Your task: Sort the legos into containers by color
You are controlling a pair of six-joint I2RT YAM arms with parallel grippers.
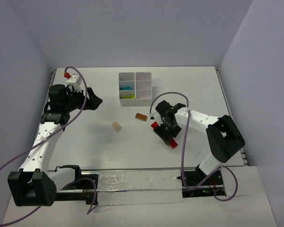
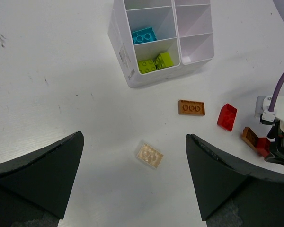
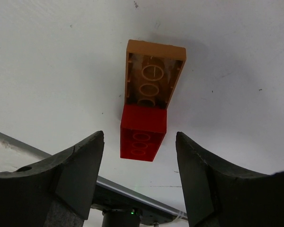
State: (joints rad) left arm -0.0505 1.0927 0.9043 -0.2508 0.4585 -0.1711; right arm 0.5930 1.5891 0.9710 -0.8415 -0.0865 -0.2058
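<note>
left arm [image 1: 38, 151]: rises from its base at the near left corner, runs up the left side, then bends at the wrist toward the right.
left gripper [image 2: 134, 137]: aimed to the right and somewhat down, held high; the two dark fingers [image 2: 38, 175] stand wide apart.
right arm [image 1: 222, 137]: folded, elbow out at the right, forearm reaching left toward the centre.
right gripper [image 3: 139, 135]: pointing steeply down, held low; its fingers [image 3: 71, 175] are parted, a gap along the inner face of each.
</note>
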